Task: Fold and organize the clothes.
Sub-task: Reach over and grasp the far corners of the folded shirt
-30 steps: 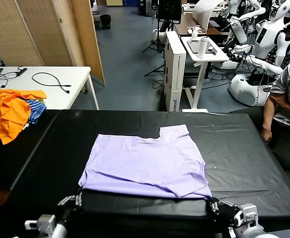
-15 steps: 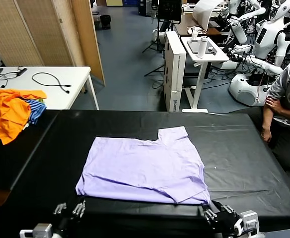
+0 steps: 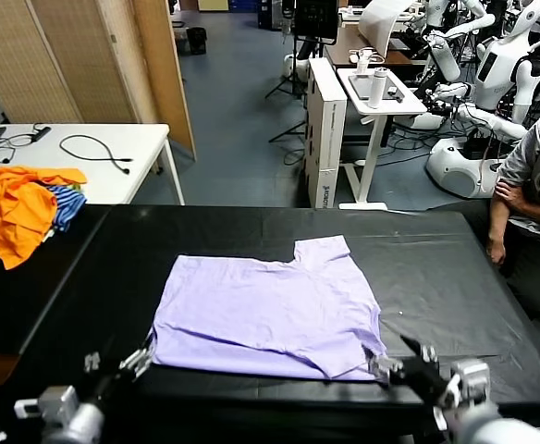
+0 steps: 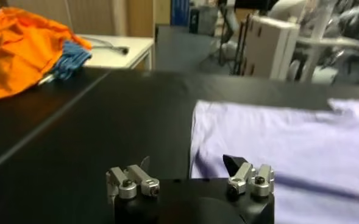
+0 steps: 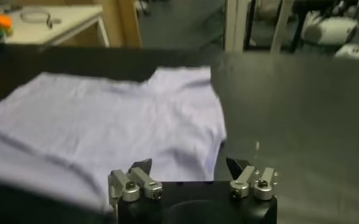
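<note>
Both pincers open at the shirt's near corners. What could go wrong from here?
1. The shirt lies half-folded with an uneven near edge; a regrasp might catch only one layer and pull the fold apart.
2. The left pincer sits at the near left corner, the right pincer at the near right corner; unequal pulls could skew the fabric.
3. One sleeve sticks out at the far edge and may end up bunched.
</note>
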`<state>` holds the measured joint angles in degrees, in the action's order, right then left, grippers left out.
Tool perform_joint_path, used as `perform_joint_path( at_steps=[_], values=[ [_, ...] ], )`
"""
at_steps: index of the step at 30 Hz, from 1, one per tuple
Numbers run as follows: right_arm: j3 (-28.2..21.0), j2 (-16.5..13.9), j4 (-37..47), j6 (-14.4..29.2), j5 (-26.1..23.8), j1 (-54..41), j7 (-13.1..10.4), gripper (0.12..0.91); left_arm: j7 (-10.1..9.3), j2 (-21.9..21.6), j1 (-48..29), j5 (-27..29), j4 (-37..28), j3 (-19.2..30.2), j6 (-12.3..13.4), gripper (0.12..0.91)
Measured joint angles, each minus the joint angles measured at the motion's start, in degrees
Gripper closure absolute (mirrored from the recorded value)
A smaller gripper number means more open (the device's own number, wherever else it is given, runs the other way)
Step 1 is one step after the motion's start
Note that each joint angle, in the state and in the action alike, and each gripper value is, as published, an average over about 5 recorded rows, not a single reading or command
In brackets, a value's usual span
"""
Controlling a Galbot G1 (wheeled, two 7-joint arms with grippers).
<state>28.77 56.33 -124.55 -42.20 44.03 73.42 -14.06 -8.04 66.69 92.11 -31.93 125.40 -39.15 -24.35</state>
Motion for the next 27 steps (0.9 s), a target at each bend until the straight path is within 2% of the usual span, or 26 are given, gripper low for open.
perform_joint_path(
  at_steps=[4, 7, 17, 27],
  values=[
    [-4.13, 0.88, 6.84, 0.00, 0.10, -8.65, -0.18, 0.118, -2.16, -2.38, -7.56, -4.56, -4.22, 2.75, -2.64, 0.123],
    [-6.67, 1.64, 11.46, 0.01, 0.14, -13.80, -0.20, 0.118, -3.02, -3.95, -13.46, -8.30, -7.94, 5.24, -3.87, 0.123],
    [-12.60, 2.82, 24.10, 0.01, 0.08, -24.41, -0.18, 0.118, -2.72, -7.71, -28.92, -15.68, -21.37, 12.89, -6.31, 0.123],
    [-15.08, 3.98, 30.15, 0.01, 0.19, -28.45, 0.26, 0.118, -1.44, -7.75, -38.37, -13.95, -32.05, 18.27, -6.27, 0.123]
  ],
)
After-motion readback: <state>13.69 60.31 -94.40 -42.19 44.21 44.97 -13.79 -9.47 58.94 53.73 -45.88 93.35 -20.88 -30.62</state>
